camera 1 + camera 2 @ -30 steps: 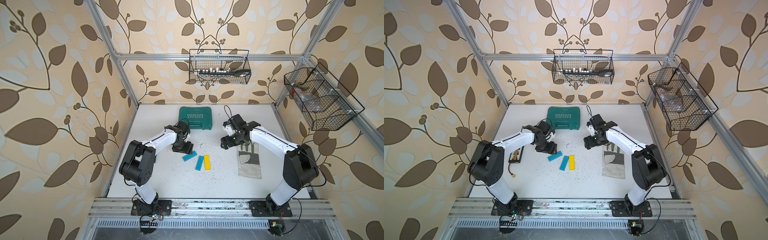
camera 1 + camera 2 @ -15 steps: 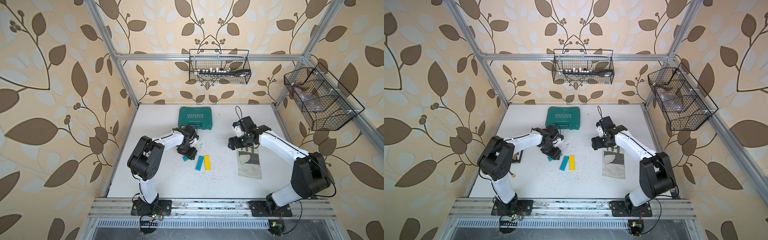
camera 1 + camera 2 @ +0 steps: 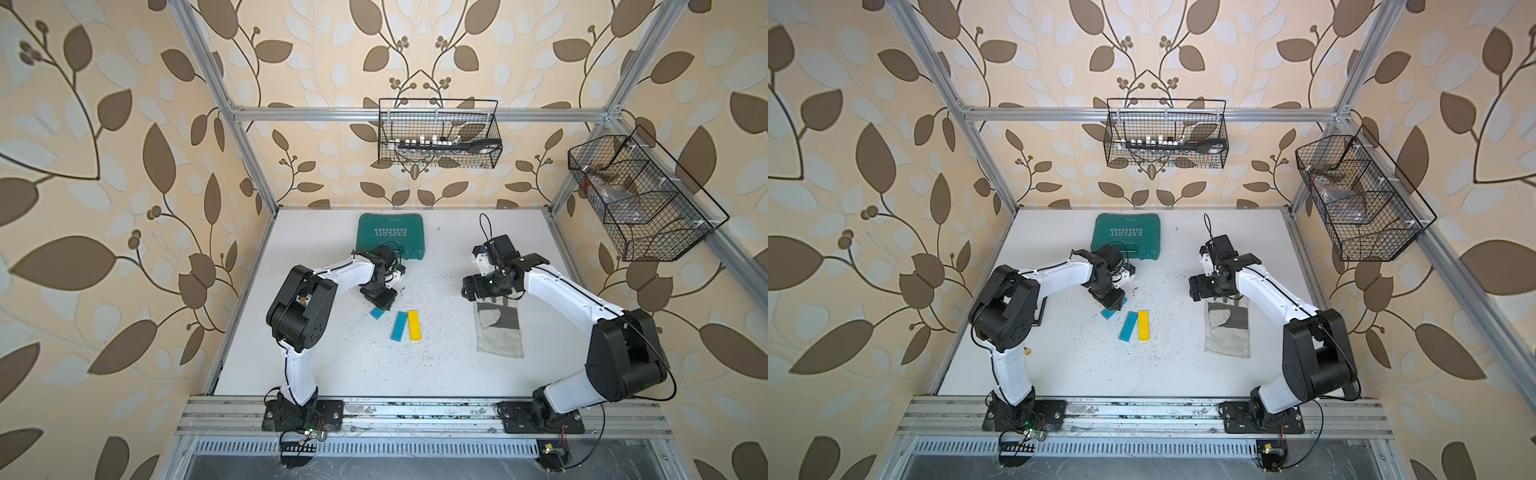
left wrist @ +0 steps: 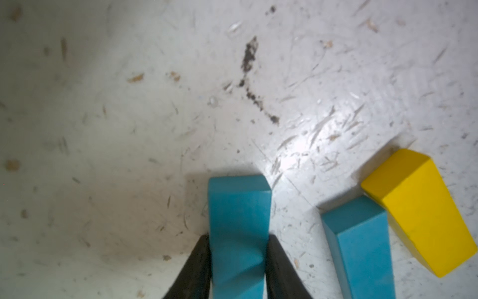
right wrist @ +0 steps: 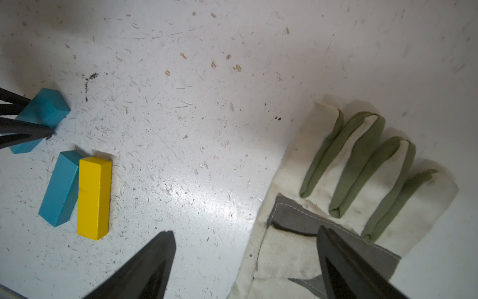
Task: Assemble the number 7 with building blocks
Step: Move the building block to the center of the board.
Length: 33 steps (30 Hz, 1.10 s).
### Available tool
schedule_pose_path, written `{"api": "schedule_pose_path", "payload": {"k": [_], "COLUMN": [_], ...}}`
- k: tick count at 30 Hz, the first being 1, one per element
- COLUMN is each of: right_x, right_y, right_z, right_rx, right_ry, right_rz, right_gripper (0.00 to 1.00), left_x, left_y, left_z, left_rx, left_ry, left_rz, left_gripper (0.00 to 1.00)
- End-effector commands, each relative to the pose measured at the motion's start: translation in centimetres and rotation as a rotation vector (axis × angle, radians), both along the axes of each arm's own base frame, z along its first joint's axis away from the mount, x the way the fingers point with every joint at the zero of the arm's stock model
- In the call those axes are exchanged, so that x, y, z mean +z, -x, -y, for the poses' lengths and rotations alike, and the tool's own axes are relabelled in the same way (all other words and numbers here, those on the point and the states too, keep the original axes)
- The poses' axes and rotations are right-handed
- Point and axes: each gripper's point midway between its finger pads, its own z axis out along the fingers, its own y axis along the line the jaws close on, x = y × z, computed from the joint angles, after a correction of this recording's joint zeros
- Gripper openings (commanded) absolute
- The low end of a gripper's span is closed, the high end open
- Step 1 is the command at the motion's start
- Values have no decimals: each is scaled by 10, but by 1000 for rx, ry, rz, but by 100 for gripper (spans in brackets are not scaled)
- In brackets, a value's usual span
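Nearest the front, the yellow block (image 3: 414,325) and the loose teal block (image 3: 399,326) lie flat on the bench (image 3: 353,365). They touch at their far ends and splay slightly toward the front. The grey glove (image 3: 498,336) lies well apart, to the robot's right. Just behind that pair sits the gripped teal block (image 4: 239,220), pinched across its two long sides by the left fingers (image 4: 278,266). The view is too close to say whether it is clear of the bench or resting on it. Farther back, the right fingers (image 5: 144,269) stand wide apart and empty, one over the glove, one over bare bench. The green tool case (image 3: 390,239) rests at the back.

The step in hand looks like lifting this block to lay it as the bar of the 7. Its faces are smooth, so the pinch should be firm and the lift go straight up, with the block level. Swing wide of the loose teal block just beside it, and release only once it lies flat in place.
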Motion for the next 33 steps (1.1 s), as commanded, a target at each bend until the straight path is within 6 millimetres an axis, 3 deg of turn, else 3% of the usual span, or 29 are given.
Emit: {"api": "schedule_pose_path", "payload": {"k": [1, 5, 12, 19, 30, 31, 32, 33], "right_x": [-2, -7, -11, -15, -14, -13, -13, -12], "right_y": [4, 6, 8, 12, 24, 24, 26, 27], "right_z": [3, 1, 0, -1, 0, 0, 0, -1], "right_rx": [-13, -16, -32, -42, -38, -35, -33, -31], "right_ry": [-4, -15, -31, -42, -47, -51, -54, -60], "right_rz": [-3, -24, -36, -49, -66, -64, -64, -64], "right_gripper": [90, 90, 90, 90, 90, 90, 90, 91], "left_x": [-1, -2, -4, 4, -8, -7, -6, -4], "left_y": [-10, -24, -51, -57, -73, -74, -74, -74], "left_z": [12, 23, 47, 71, 67, 68, 69, 70], "left_rx": [-141, -243, -434, -580, -619, -620, -619, -618], "left_ry": [-36, -67, -199, -116, -176, -173, -170, -162], "left_rz": [48, 77, 210, 284, 340, 347, 350, 353], "left_gripper": [32, 32, 17, 18, 30, 32, 43, 95]}}
